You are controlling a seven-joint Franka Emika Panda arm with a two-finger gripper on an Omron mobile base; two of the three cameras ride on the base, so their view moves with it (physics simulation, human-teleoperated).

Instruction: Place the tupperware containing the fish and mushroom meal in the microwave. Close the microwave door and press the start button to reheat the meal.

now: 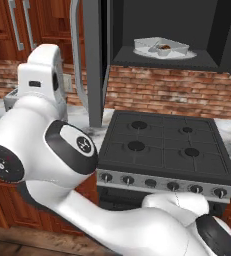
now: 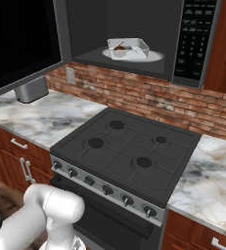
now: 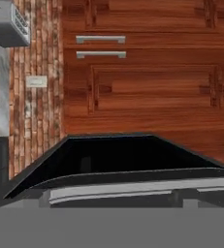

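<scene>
The tupperware (image 1: 173, 46) (image 2: 134, 47) sits on the pale turntable inside the open microwave (image 1: 132, 25) (image 2: 195, 44) above the stove. In it lies the fish and mushroom meal (image 1: 163, 49) (image 2: 119, 49), a small brown lump beside a paler piece. The microwave door (image 1: 93, 60) (image 2: 16, 39) (image 3: 113, 155) is swung wide open to the left, its silver bar handle (image 1: 77, 55) (image 3: 133, 190) facing out. My gripper (image 1: 57, 82) hovers left of the door, close by the handle, open and holding nothing. Its fingertips are hidden by the hand.
A black stove (image 1: 162, 145) (image 2: 124, 146) with knobs stands under the microwave. A grey toaster (image 2: 31, 89) (image 3: 7, 22) rests on the marble counter (image 2: 51, 114) at left. Wooden cabinets (image 3: 147, 87) and a brick wall (image 1: 177, 92) lie behind.
</scene>
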